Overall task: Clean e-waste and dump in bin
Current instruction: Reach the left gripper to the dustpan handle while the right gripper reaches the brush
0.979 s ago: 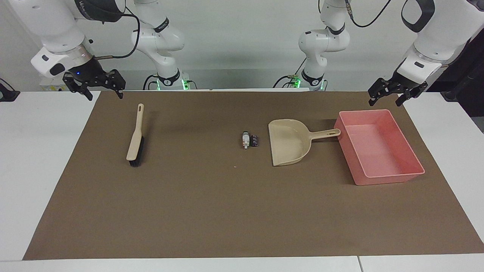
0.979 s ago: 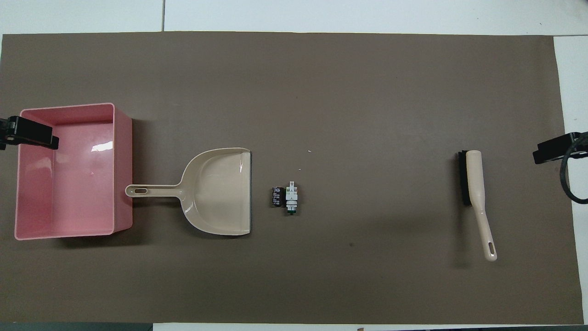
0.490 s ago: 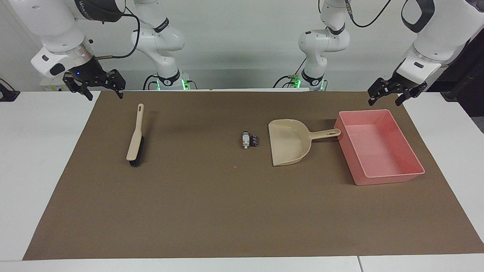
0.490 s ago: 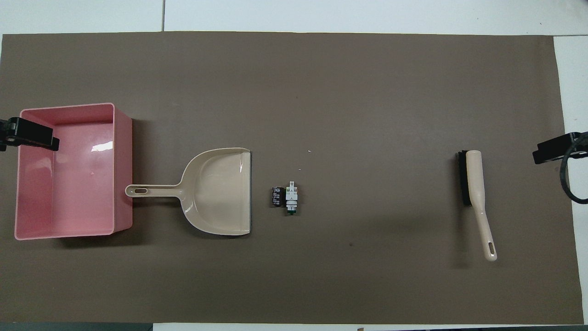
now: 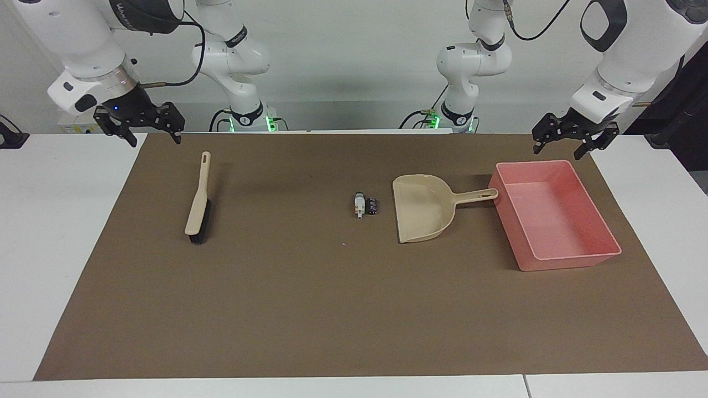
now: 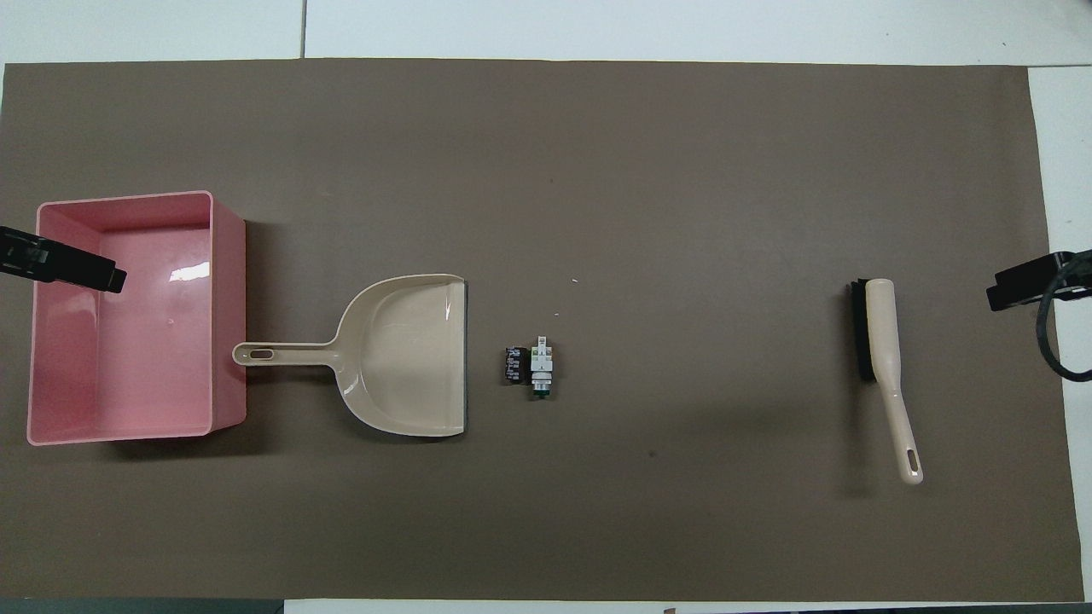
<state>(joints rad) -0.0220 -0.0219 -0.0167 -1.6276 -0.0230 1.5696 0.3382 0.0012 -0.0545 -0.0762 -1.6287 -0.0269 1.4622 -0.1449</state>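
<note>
Brown mat (image 5: pixel 332 309): covers the table and bears all items. Bin (image 5: pixel 600 258): shallow pink tray with sloped walls, empty, at the left arm's end, just beside the dustpan handle, likely so the tipping move is short. Dustpan (image 5: pixel 423 213): beige, flat on the mat, mouth facing the e-waste. Brush (image 5: pixel 198 199): beige handle, dark bristles, at the right arm's end, untouched. Left gripper (image 5: pixel 569 141): raised over the bin's robot-side edge, fingers apart, empty. Right gripper (image 5: pixel 148 130): raised over the mat's edge near the brush, fingers apart, empty. E-waste (image 5: pixel 365 205): two tiny touching parts, white-grey and black-purple, mid-mat just beside the dustpan's mouth.
</note>
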